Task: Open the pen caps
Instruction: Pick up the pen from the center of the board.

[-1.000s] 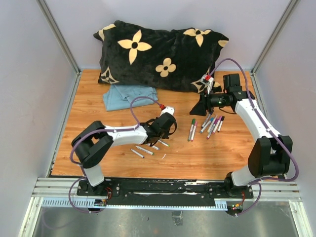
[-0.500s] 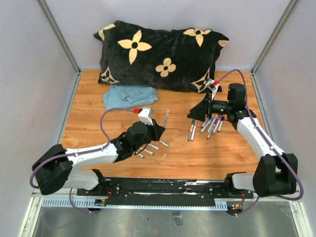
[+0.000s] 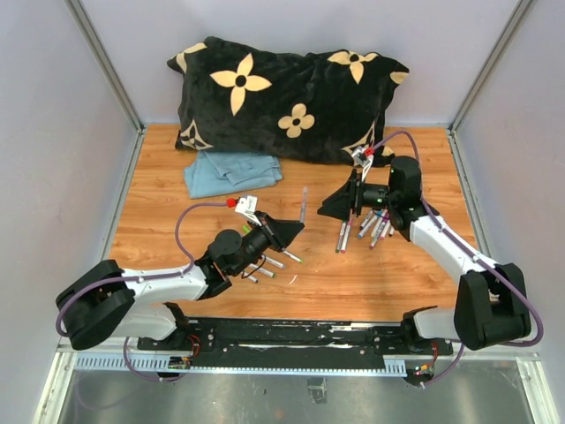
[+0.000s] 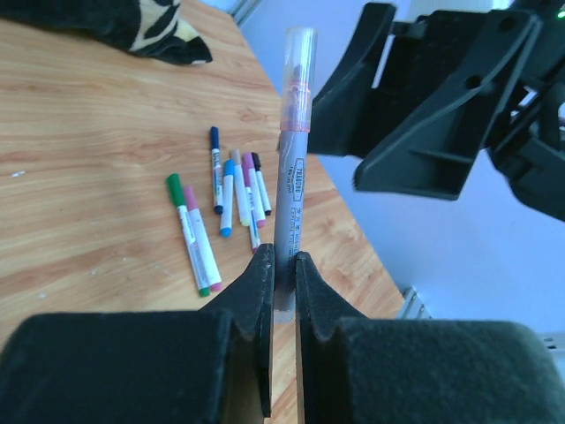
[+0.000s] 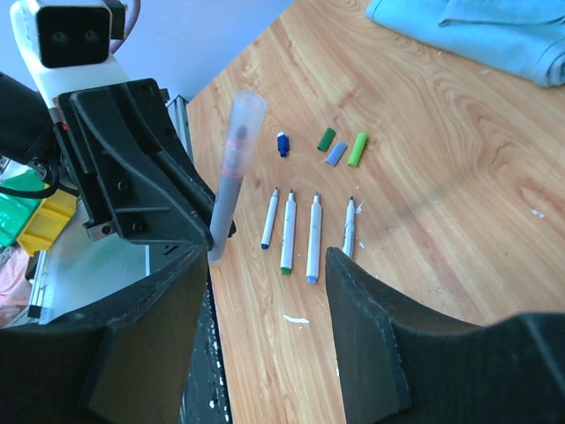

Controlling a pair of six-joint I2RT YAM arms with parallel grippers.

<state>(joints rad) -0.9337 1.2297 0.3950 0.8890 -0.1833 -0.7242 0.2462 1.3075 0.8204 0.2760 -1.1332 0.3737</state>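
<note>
Lower centre: left tool (image 3: 287,228) clenched on a grey pen (image 4: 290,177), stood upright so its clear cap (image 4: 298,57) sticks out free. Right tool (image 3: 332,205) released, jaws spread, facing that cap, probably to pull it. Capped pens (image 3: 371,225) wait mid-right on the tabletop (image 3: 177,212).

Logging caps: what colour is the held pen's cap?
The cap is clear, reddish at its base; best in left wrist view.

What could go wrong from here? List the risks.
1. The left fingers pinch the pen only at its bottom end; pulling the cap may tilt it or slip it out.
2. The right fingers stand open, not yet around the cap; closing now could miss it.
</note>
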